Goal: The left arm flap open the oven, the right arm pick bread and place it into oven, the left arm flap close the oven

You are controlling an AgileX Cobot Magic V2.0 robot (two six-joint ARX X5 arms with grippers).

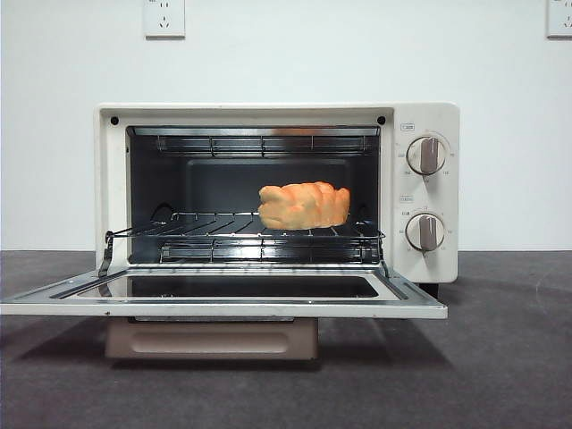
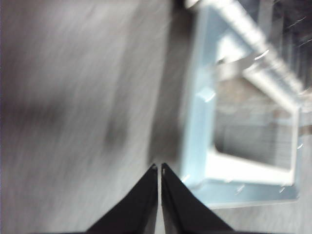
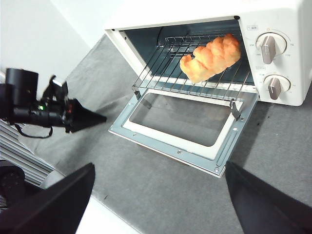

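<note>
The door of the oven is seen folded flat toward the front camera, its handle hung below. Just beside the door's corner, over the grey table, the left gripper is held with jaws pressed together. The right gripper is spread wide, well apart above the door. Farther in, the bread is laid on the rack, right of centre.

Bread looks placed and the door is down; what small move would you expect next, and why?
Probably the left end effector, shut and beside the open door, moves under its front edge to flap it up. The bread already lies on the rack, and the right end effector is open, well back from the oven.
</note>
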